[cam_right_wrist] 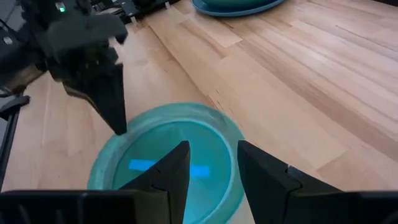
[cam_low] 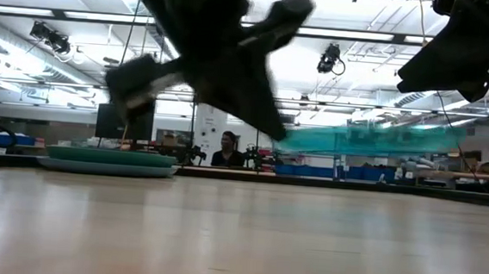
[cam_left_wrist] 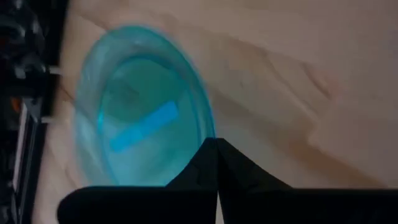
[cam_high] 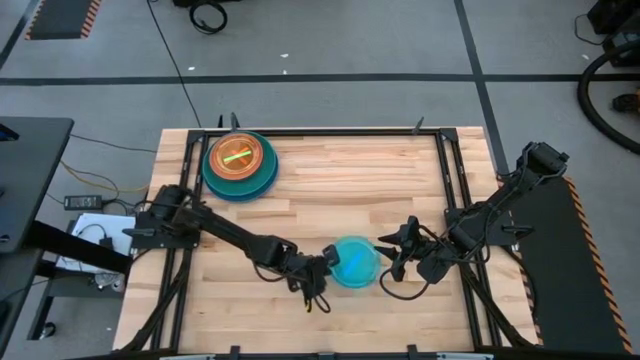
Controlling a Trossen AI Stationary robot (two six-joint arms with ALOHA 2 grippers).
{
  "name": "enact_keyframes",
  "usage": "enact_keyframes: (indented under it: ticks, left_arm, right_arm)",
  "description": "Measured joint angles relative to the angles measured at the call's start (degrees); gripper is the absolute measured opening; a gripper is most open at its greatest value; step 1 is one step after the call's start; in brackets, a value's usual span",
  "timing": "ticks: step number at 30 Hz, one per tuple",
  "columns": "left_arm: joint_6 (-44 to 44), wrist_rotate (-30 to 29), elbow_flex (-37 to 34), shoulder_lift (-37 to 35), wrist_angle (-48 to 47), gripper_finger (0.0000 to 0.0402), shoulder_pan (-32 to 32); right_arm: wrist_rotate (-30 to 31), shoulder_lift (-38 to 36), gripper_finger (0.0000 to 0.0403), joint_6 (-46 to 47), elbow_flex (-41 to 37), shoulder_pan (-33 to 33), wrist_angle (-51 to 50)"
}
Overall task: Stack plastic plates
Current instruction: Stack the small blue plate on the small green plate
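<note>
At the far left of the wooden table (cam_high: 400, 170), near its back edge, sits a stack of plates (cam_high: 240, 166): a wide blue plate at the bottom, a teal one on it, and a glossy translucent orange plate (cam_high: 238, 157) on top with a green strip showing through. In the low view the same stack (cam_low: 109, 159) reads as shallow, thin-rimmed discs lying flat on the pale, long-grained planks.

The left arm reaches from the table's left side toward the front middle. The left gripper (cam_high: 322, 272) has its dark, wedge-shaped fingers pressed together on the left rim of the light blue plate (cam_high: 355, 262), pinching the thin edge. In the left wrist view the plate (cam_left_wrist: 140, 134) is a smooth, see-through round dish with a raised rim and a brighter blue strip across its centre. In the low view it (cam_low: 370, 137) hangs clear above the tabletop, slightly tilted.

The right gripper (cam_high: 393, 252) sits just beside the plate's right rim. In the right wrist view its two pointed fingers (cam_right_wrist: 165, 171) stand apart over the plate's near edge, and I cannot tell whether they touch it.
</note>
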Motion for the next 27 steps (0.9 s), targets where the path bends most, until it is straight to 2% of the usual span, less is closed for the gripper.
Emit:
enact_keyframes:
  ticks: [4,11,19,23,27]
  left_arm:
    - [-3.46,-3.17,-0.06,-3.24,-7.78,0.0001,0.20]
    - [-15.80,-8.48,-0.09,-9.42,-19.26,0.0001,0.39]
    - [-31.90,-13.03,-0.15,-13.18,-35.88,0.0000,1.64]
    - [-39.52,-17.81,-1.59,-13.46,-41.91,0.0000,2.79]
    - [-46.27,-19.39,-2.68,-13.47,-44.82,0.0000,4.19]
  right_arm:
    - [1.43,0.00,0.0145,-1.14,0.00,-0.24,-0.30]
    - [2.71,0.00,0.0145,-6.19,0.00,-2.25,3.02]
    - [2.32,0.04,0.0145,-18.28,0.02,-5.40,11.45]
    - [0.54,0.04,0.0145,-25.35,0.02,-7.66,14.46]
    - [-3.33,0.04,0.0145,-31.24,0.00,-11.10,15.96]
